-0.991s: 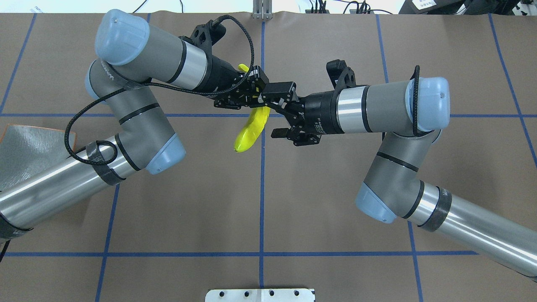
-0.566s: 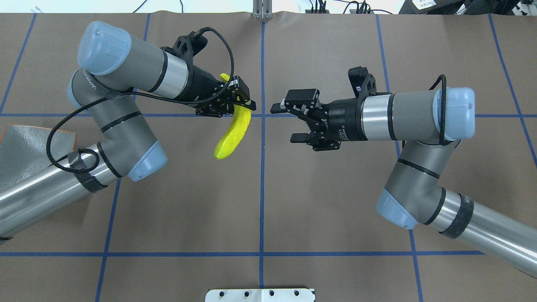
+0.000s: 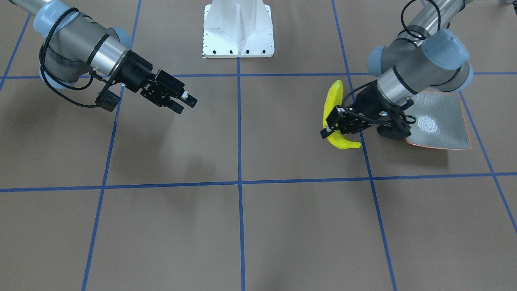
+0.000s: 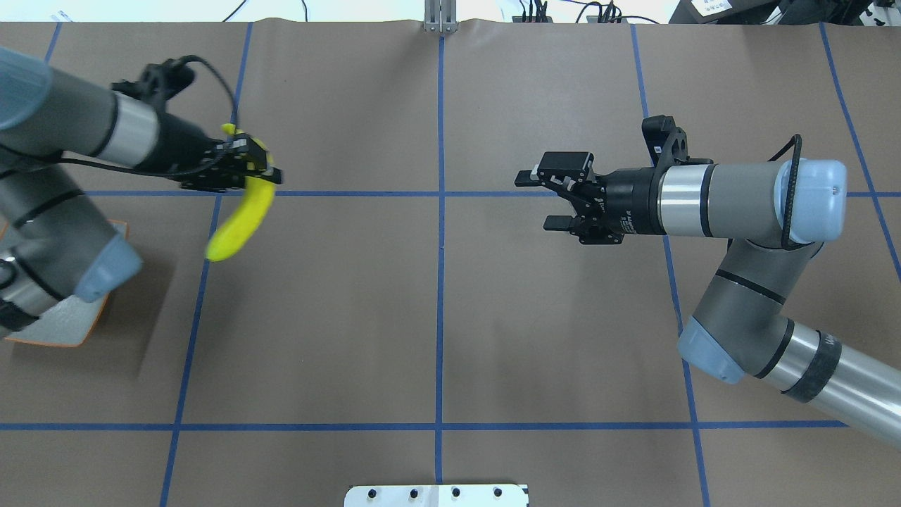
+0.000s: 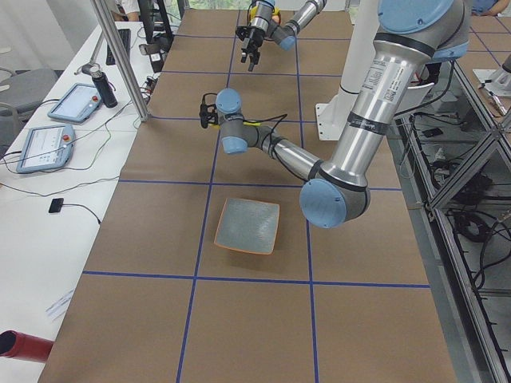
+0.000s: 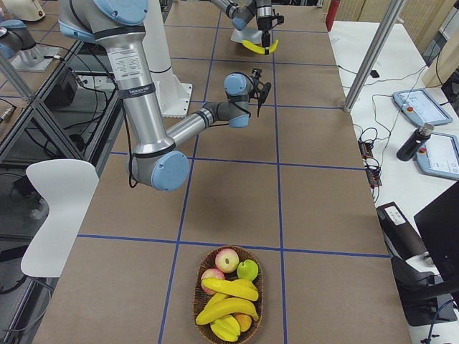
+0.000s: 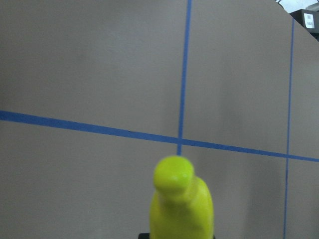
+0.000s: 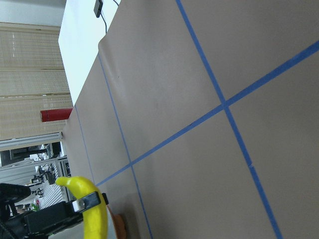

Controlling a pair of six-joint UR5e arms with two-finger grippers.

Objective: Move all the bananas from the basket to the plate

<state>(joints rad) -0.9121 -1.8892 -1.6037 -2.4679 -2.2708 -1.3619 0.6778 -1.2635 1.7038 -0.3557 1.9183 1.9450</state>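
My left gripper (image 4: 255, 171) is shut on a yellow banana (image 4: 238, 220) near its stem end and holds it above the table, just right of the plate. The banana also shows in the front view (image 3: 333, 101) and the left wrist view (image 7: 182, 206). The grey-green plate (image 3: 440, 119) with its orange rim lies empty; in the overhead view the left arm covers most of it (image 4: 63, 327). My right gripper (image 4: 537, 202) is open and empty right of the table's middle. The basket (image 6: 201, 331) holds more bananas (image 6: 229, 290) at the table's far right end.
The basket also holds apples (image 6: 227, 259) and other fruit. The robot's white base plate (image 3: 237, 28) stands at the table's near middle edge. Tablets (image 5: 46, 148) and cables lie on the white side bench.
My left arm has swung left with the banana, from the table's middle to beside the plate. My right gripper has drawn back to the right, open.
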